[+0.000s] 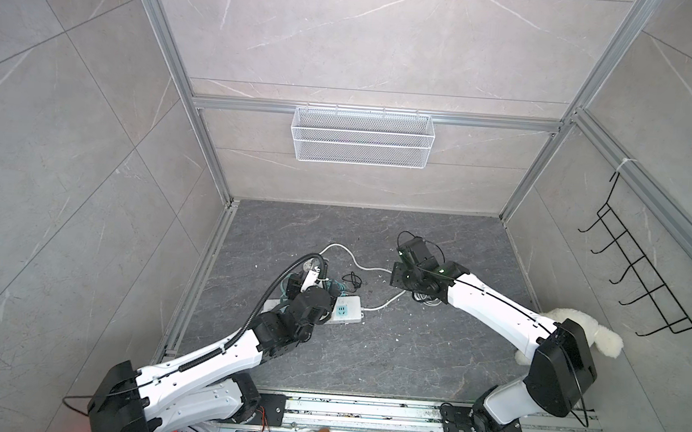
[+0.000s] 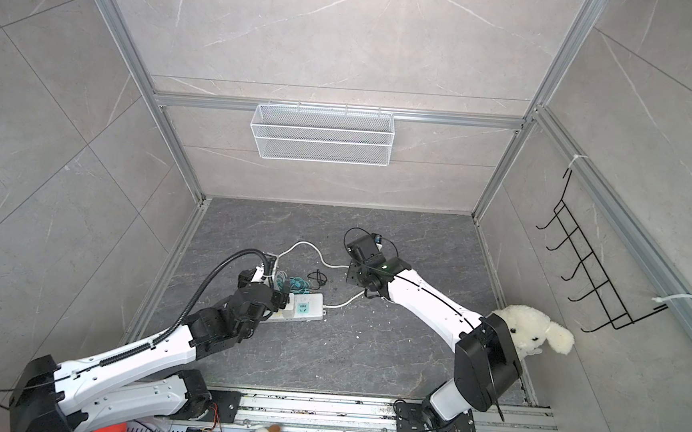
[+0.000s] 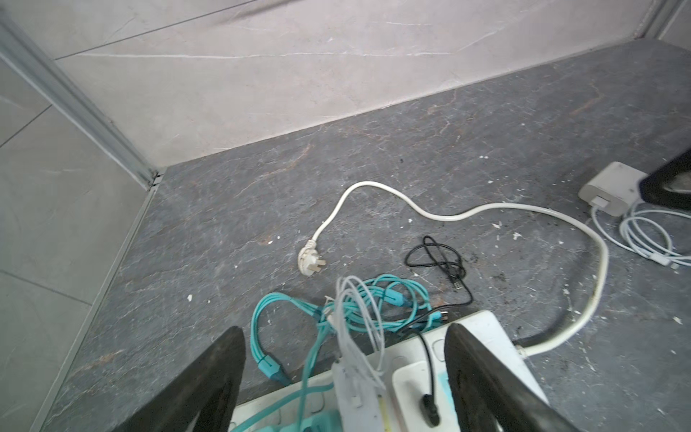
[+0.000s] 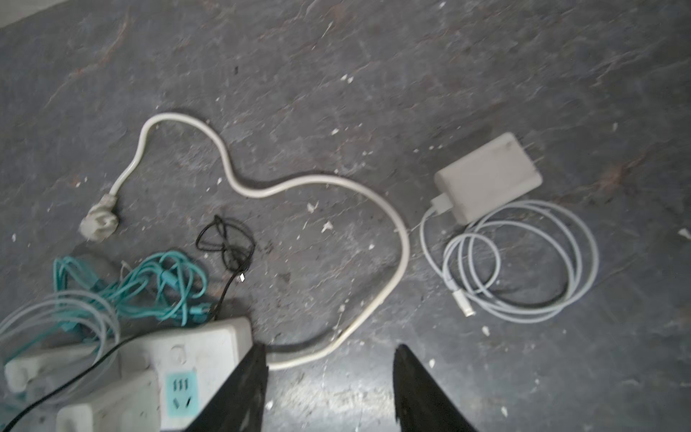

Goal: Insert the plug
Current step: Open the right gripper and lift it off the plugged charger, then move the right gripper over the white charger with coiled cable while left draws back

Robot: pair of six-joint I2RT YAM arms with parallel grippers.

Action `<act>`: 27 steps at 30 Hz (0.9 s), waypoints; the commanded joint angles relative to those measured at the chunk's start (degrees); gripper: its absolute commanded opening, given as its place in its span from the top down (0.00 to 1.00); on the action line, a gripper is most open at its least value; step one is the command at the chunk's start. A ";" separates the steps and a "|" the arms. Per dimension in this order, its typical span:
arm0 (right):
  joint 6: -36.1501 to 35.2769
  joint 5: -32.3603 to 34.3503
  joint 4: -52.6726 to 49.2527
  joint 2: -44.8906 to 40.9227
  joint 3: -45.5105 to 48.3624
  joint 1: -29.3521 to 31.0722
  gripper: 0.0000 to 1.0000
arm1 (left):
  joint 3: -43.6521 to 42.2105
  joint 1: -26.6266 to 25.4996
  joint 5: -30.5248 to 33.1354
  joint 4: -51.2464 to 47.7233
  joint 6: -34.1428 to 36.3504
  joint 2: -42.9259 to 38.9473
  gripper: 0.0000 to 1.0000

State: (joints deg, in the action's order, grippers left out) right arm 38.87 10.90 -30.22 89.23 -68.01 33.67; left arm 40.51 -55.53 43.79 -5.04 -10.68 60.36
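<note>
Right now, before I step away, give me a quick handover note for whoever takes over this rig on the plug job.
Left tool open, empty, over the power strip, astride two adapters already plugged in.
Right tool open, empty, hovering near the white charger.
Charger lies loose beside its coiled cable; teal socket is free.
Done: nothing grasped. Left: pick up the charger, probably, and insert it.

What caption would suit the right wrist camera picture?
White charger brick and coiled cable lie beside the looping cord of the power strip.
</note>
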 commanded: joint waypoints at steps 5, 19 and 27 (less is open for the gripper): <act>-4.71 -5.11 5.13 3.25 2.33 -9.60 0.44 | 14.59 -6.28 0.02 -0.04 3.74 16.67 0.13; -9.48 -0.62 6.79 13.80 -2.92 -17.65 0.44 | 25.45 -7.31 -13.92 5.81 11.22 31.72 0.08; -10.91 -2.48 5.22 16.63 -5.37 -19.21 0.43 | 28.31 -7.30 -15.00 7.92 12.48 36.74 0.07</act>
State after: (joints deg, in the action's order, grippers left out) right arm 29.50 9.06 -24.10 104.03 -71.40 14.83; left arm 66.70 -62.76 29.56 -0.05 0.01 96.62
